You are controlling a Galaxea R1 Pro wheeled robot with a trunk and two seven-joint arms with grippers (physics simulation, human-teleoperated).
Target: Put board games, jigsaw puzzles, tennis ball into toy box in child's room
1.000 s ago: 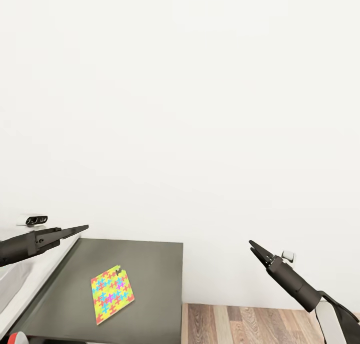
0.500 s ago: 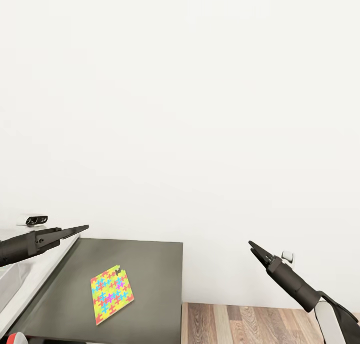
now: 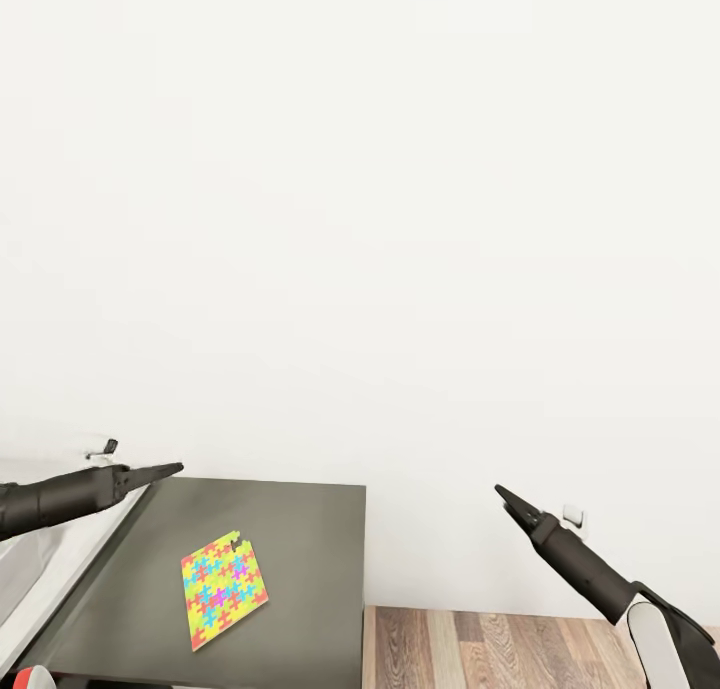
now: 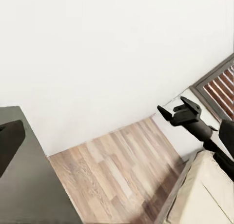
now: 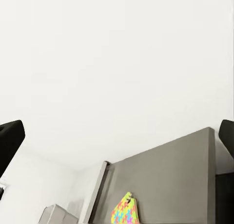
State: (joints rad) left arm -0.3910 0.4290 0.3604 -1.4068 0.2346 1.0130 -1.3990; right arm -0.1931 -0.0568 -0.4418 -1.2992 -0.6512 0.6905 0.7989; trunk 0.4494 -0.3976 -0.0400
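Note:
One jigsaw puzzle [image 3: 223,587], a bright multicoloured sheet, lies flat on the lower dark grey top [image 3: 300,539] of the table; it also appears in the right wrist view [image 5: 124,212]. My left gripper [image 3: 175,467] hovers above that top's far left corner, open and holding nothing. My right gripper [image 3: 503,493] hangs over the floor to the right of the table, open and empty, its fingers [image 5: 9,141] spread wide. A pale grey wall at the left edge looks like the toy box [image 3: 15,569]. The board games and the tennis ball are out of view.
A bare white wall stands close behind the table. The paler desk top [image 3: 75,554] adjoins the dark top on the left. Wood-plank floor [image 3: 500,649] lies right of the table. The left wrist view shows the right gripper [image 4: 170,111] over floor.
My left gripper has rolled about its axis, so its wrist camera block has turned with it, and its tip sits slightly lower. The right arm has barely shifted. The puzzle has not moved.

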